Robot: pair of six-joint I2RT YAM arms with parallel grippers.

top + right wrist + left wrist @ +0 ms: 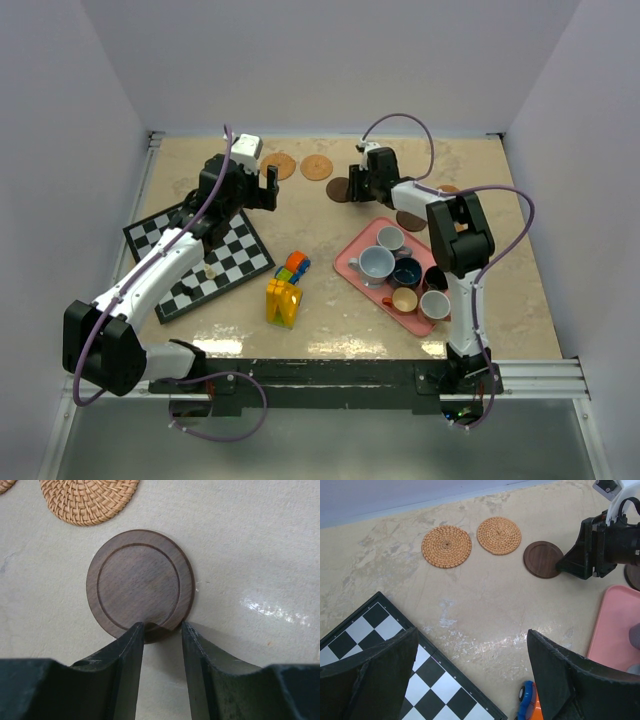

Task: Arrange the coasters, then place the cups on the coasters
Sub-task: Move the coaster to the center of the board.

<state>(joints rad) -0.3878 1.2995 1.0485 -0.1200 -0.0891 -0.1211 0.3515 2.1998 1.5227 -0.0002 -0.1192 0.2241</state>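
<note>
Two orange-tan woven coasters (279, 166) (317, 167) lie side by side at the back of the table. Right of them lies a dark brown coaster (137, 580) (542, 559), flat on the table. My right gripper (162, 625) (355, 185) is open by a narrow gap, its fingertips resting at that coaster's near rim, gripping nothing. Another dark coaster (410, 220) lies partly under the right arm. Several cups (375, 264) stand on the pink tray (350, 262). My left gripper (472, 632) (255, 185) hovers wide open and empty above the bare table, left of the coasters.
A chessboard (200, 255) lies at the left, under the left arm. Colourful toy blocks (285, 290) sit in the middle near the front. The pink tray's left edge (615, 625) shows beside the left gripper. White walls close in the table on three sides.
</note>
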